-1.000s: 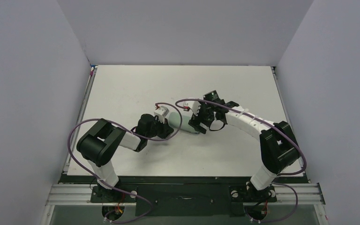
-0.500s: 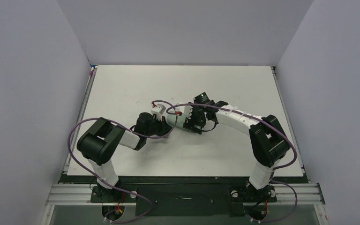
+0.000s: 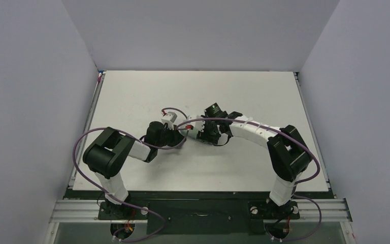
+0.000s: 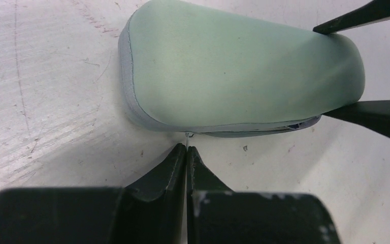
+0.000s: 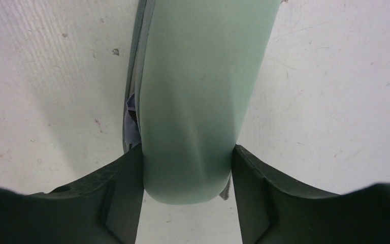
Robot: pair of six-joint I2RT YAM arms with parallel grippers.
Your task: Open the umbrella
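A pale green oblong case [image 4: 244, 71] lies on the white table between my two grippers [image 3: 189, 130]. Of the umbrella, only a lavender sliver [image 5: 130, 119] shows, in the gap of the case's seam. My left gripper [image 4: 187, 148] is shut, its tips pinching a thin metal zip pull at the case's grey seam [image 4: 132, 101]. My right gripper [image 5: 187, 152] straddles the case's [image 5: 198, 91] rounded end, with both fingers [image 5: 127, 193] pressed against its sides. Its black fingertips [image 4: 370, 114] show at the right edge of the left wrist view.
The white table [image 3: 147, 91] is scuffed and bordered by grey walls on three sides. Purple cables [image 3: 89, 134] loop off both arms. The arm bases stand on the black rail [image 3: 198, 208] at the near edge.
My right arm has swung left to the case, and its jaws have narrowed onto the case's end. The left gripper has stayed shut at the seam, shifting slightly left.
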